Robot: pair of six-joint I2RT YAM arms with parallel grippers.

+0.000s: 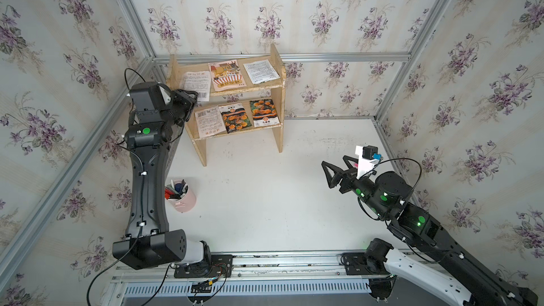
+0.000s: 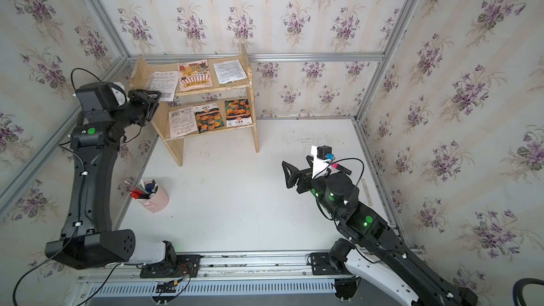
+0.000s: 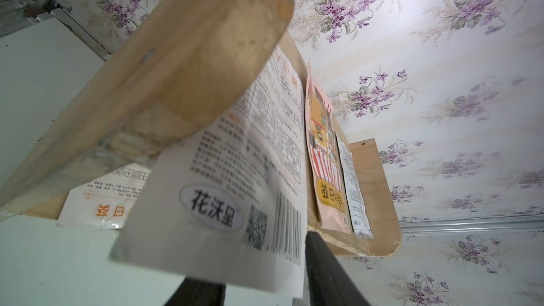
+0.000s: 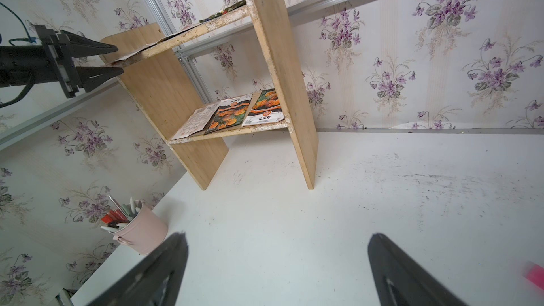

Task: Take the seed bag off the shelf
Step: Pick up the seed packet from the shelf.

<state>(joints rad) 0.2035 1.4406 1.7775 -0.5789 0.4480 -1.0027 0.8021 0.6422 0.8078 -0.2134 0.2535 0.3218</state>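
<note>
My left gripper (image 4: 119, 60) straddles the overhanging corner of the white printed paper seed bag (image 3: 223, 172), one finger above and one below, jaws half apart, not pinching. The bag lies on the top board of the pale two-tier wooden shelf (image 1: 275, 54), at the end nearest those jaws. My right gripper (image 1: 326, 174) gapes wide, well apart from the shelf.

Left wrist view: part of the seed bag (image 3: 223, 201) is concealed by the blurred side panel of the shelf (image 3: 176, 69); the fingers (image 3: 323, 269) of the left gripper (image 3: 256, 257) are cropped. Right wrist view: the right gripper (image 4: 278, 235) fingers (image 4: 397, 269) are blurred and cropped; a pink object (image 4: 535, 275) is cut off, unidentifiable.
</note>
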